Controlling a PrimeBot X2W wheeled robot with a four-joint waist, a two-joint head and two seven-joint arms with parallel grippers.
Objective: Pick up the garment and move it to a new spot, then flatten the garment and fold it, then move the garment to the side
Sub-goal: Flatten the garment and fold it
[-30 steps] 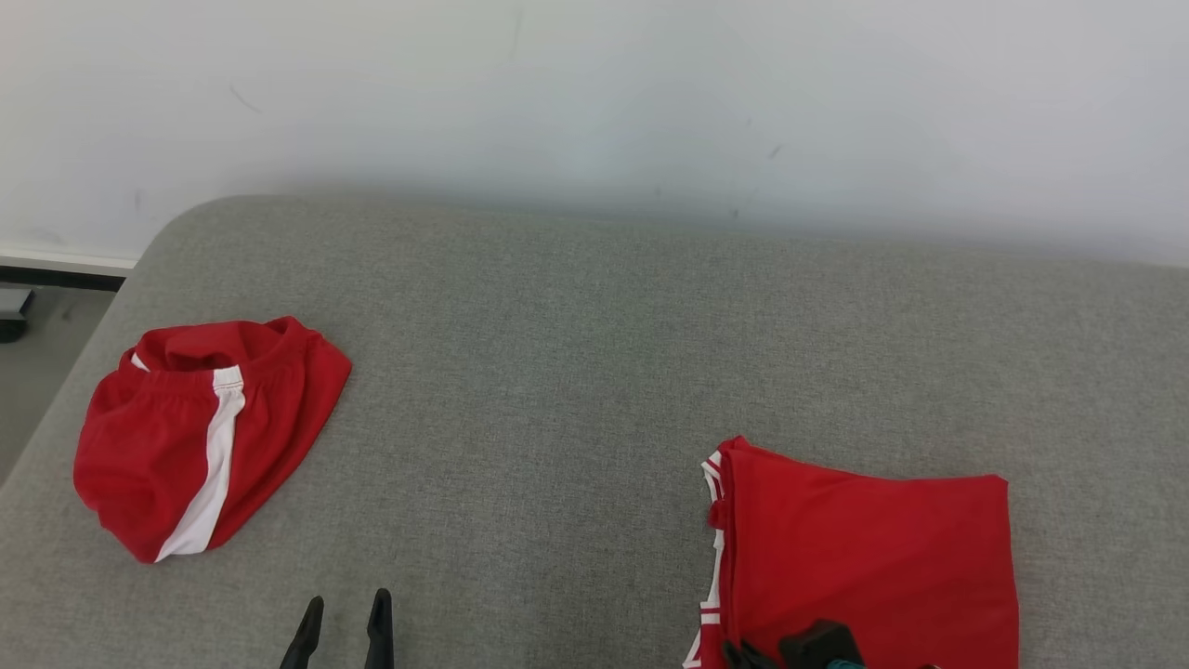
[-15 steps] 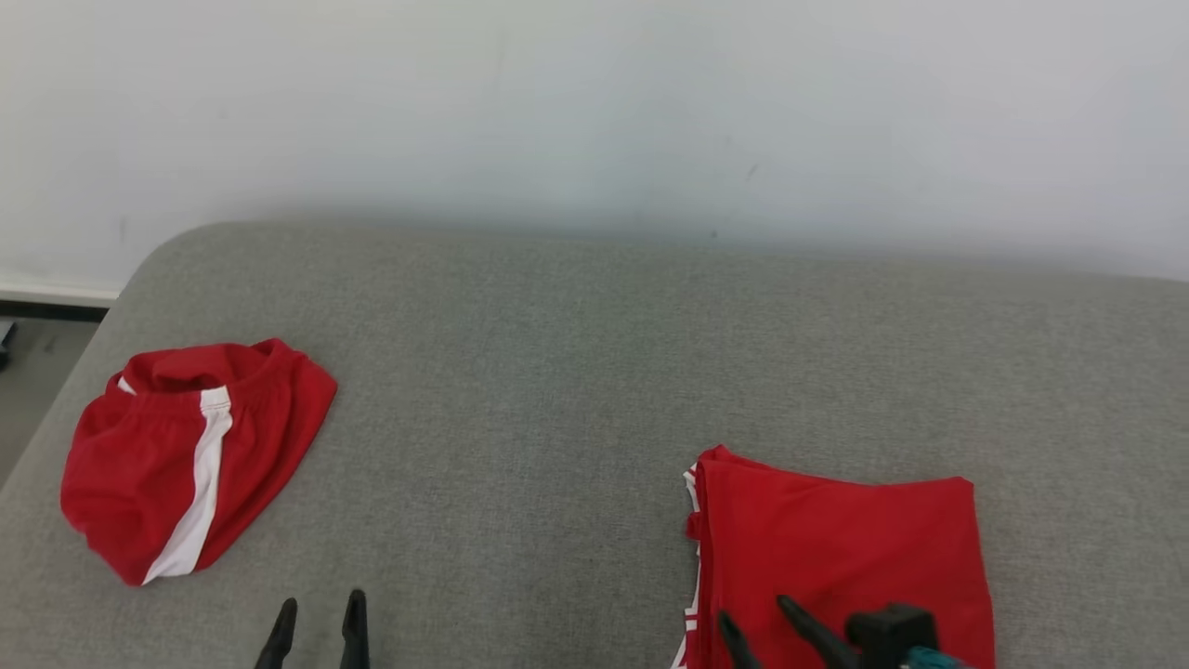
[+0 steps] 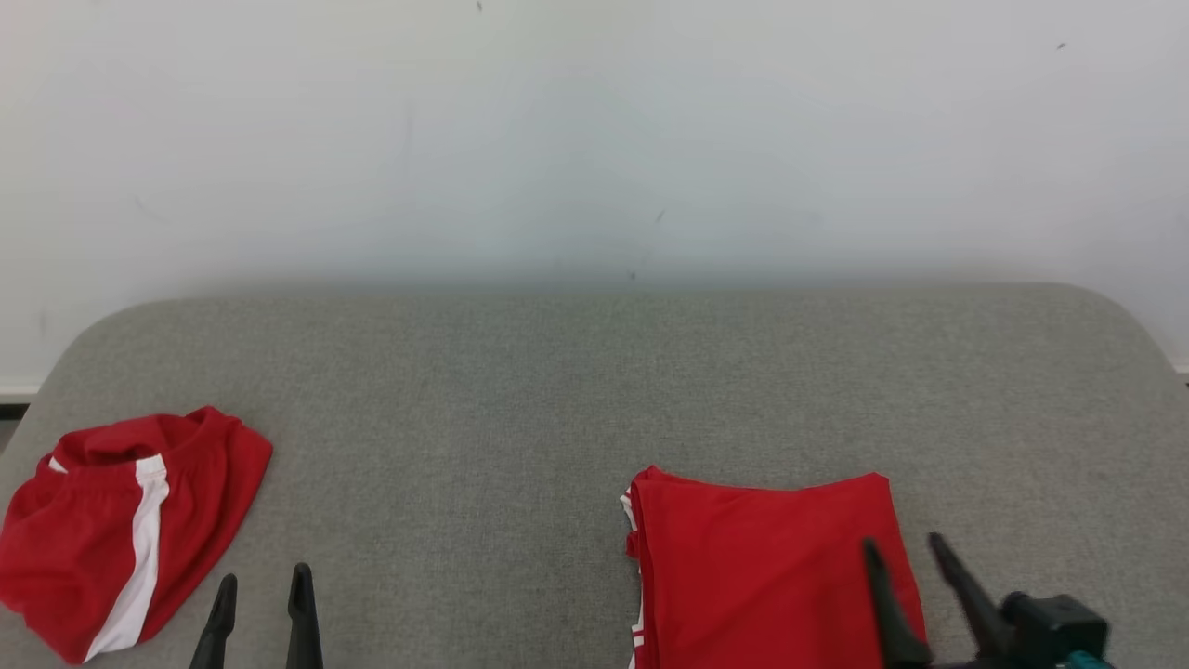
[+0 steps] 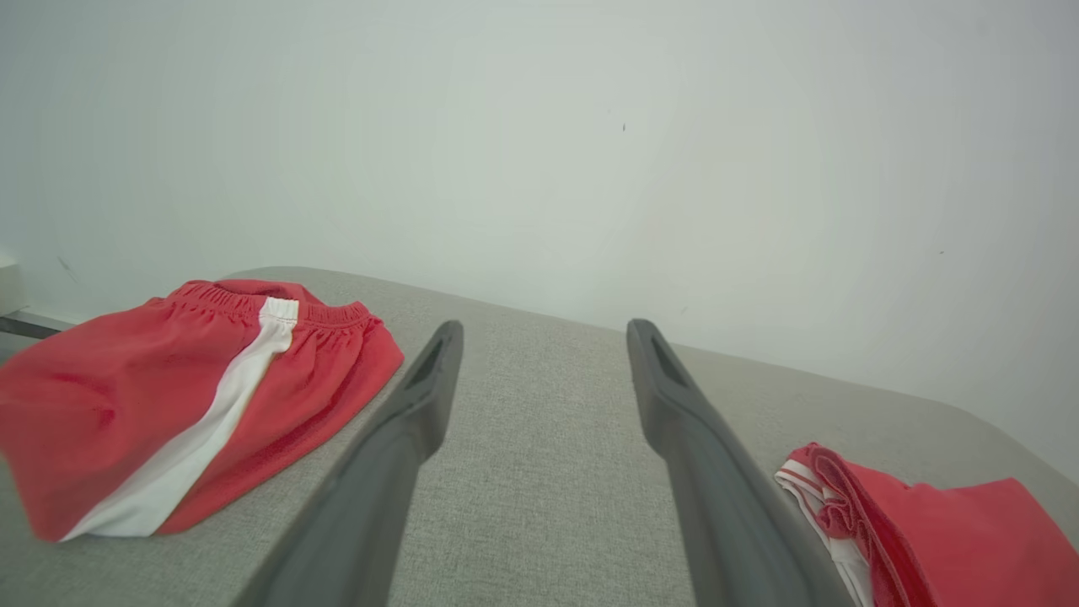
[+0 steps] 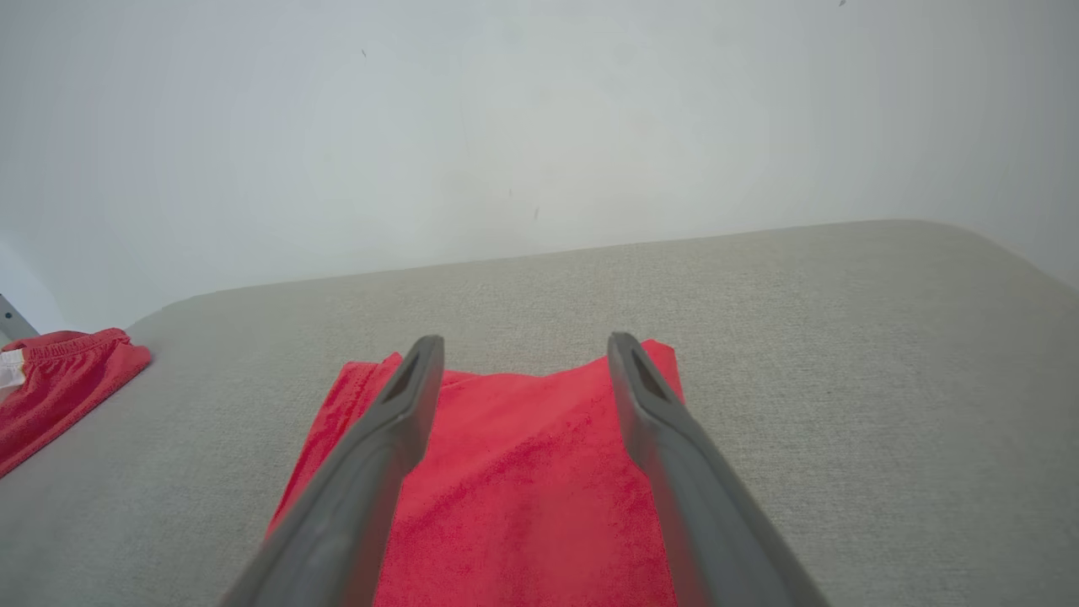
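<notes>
A folded red garment (image 3: 762, 567) lies flat at the right front of the grey padded table (image 3: 557, 390), white trim showing along its left edge. My right gripper (image 3: 901, 542) hovers open over the garment's right edge with nothing between its fingers; in the right wrist view the gripper (image 5: 524, 339) points across the red cloth (image 5: 523, 489). My left gripper (image 3: 263, 576) stands open and empty at the front left, over bare table (image 4: 544, 324).
Crumpled red shorts with a white side stripe (image 3: 65, 548) lie near the table's left edge, left of my left gripper (image 4: 126, 396). A white wall rises right behind the table. The table's corners are rounded, and bare grey surface spans its middle and back.
My right gripper has opened, letting go of the folded garment, and shifted from its front left towards its right edge. The head camera has tilted up and turned right.
</notes>
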